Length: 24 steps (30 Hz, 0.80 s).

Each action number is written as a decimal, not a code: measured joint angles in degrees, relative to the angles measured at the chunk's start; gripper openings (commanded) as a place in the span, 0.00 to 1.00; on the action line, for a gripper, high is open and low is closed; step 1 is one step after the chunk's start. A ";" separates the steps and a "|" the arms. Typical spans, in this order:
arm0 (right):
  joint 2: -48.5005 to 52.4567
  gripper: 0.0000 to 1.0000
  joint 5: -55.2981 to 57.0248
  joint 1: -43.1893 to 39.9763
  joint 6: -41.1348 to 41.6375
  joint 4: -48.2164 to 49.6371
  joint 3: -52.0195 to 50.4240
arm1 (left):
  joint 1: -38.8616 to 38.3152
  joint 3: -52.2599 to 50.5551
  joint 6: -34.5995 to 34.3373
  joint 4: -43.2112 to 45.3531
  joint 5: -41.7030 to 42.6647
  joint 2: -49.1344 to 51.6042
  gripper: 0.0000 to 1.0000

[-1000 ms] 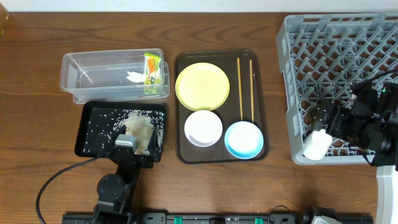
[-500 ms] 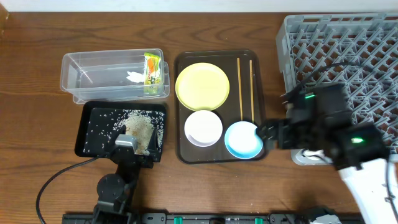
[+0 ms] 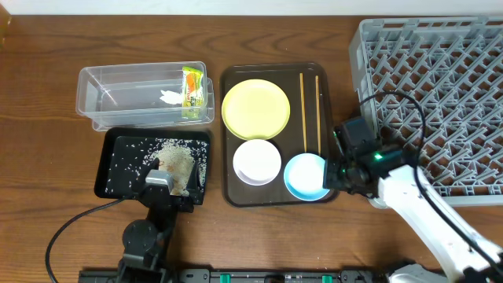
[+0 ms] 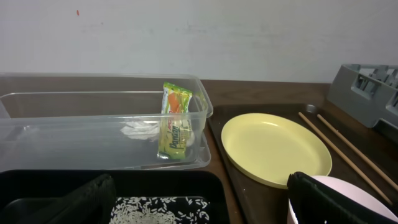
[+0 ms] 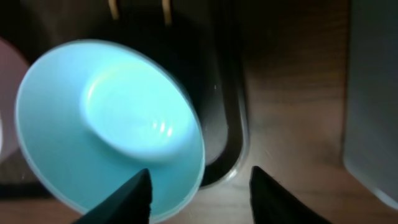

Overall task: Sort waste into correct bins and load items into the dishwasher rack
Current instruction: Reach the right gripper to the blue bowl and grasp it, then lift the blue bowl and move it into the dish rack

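Wooden counter, front centre: right gripper [image 3: 330, 173] at the light blue bowl [image 3: 305, 176].
Your left gripper [image 3: 161, 179] hangs spread over the black tray [image 3: 110, 189], front-left. Right of it, open jaws straddle the bowl's right rim on the brown serving tray [image 3: 236, 196]; seat the rim deep, then close. That arm reaches in from the front-right corner, wrist down.

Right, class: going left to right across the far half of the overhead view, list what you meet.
clear tub → yellow plate → chopsticks → dishwasher rack
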 measured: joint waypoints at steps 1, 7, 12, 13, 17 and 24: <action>1.09 0.36 0.00 0.00 0.39 0.57 -0.04 | 0.00 0.00 -0.02 0.00 0.00 0.00 0.90; 7.06 0.07 0.04 0.00 3.13 3.17 -1.11 | 0.00 0.00 0.00 0.00 0.00 0.00 0.90; 8.28 0.01 -0.04 -0.02 4.35 2.93 -1.33 | 0.00 0.00 0.00 -0.02 0.00 0.00 0.91; 8.00 0.01 -0.02 -0.02 4.33 2.67 -1.33 | 0.00 0.00 -0.02 -0.02 -0.02 0.00 0.91; 4.15 0.01 1.14 -0.02 2.25 -0.52 -0.94 | 0.00 0.00 -0.02 0.00 -0.02 0.00 0.91; -9.29 0.01 13.25 0.00 -2.40 -7.10 5.27 | 0.00 0.00 -0.02 0.00 -0.02 0.00 0.91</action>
